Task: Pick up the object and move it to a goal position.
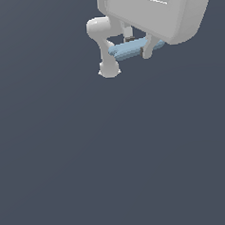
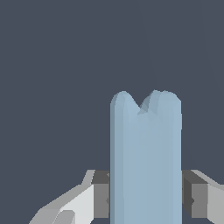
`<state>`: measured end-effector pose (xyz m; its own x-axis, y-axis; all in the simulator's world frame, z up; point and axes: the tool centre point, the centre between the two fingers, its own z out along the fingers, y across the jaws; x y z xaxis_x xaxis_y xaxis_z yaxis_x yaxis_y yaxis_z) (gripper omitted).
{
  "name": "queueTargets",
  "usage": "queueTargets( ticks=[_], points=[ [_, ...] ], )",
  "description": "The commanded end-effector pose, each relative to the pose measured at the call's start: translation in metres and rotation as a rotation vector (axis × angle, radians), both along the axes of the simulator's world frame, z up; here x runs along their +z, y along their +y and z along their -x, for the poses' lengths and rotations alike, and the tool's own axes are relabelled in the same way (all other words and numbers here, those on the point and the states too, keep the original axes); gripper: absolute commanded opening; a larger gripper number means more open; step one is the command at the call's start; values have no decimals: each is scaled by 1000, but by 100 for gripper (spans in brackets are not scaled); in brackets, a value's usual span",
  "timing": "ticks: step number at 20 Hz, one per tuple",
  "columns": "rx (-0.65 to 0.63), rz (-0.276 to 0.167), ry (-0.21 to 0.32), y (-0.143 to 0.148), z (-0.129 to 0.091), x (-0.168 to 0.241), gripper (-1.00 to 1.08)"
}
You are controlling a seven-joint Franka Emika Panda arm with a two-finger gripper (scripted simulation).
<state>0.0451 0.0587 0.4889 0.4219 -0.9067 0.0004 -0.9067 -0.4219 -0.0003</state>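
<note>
The light-blue bar (image 1: pixel 129 49) lies level between the white gripper's (image 1: pixel 141 48) fingers near the top of the exterior view, held above the dark floor. In the wrist view the bar (image 2: pixel 145 162) stands between the two grey finger pads (image 2: pixel 101 194), which press on both its sides; the gripper (image 2: pixel 145 199) is shut on it. The bar's far end has a notched, rounded tip. The large white arm body (image 1: pixel 150 9) hides the upper part of the gripper.
The arm's white links and rounded base (image 1: pixel 108 69) sit at the exterior view's left of the bar. The plain dark grey floor (image 1: pixel 113 157) fills everything else in view. No goal marker shows.
</note>
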Motion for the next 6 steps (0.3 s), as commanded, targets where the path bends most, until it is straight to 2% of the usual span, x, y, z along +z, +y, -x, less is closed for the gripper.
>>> queueTargets(
  ticks=[1,6],
  points=[
    [0,0,0,0,-1,4,-100],
    [0,0,0,0,-1,6,-100]
  ],
)
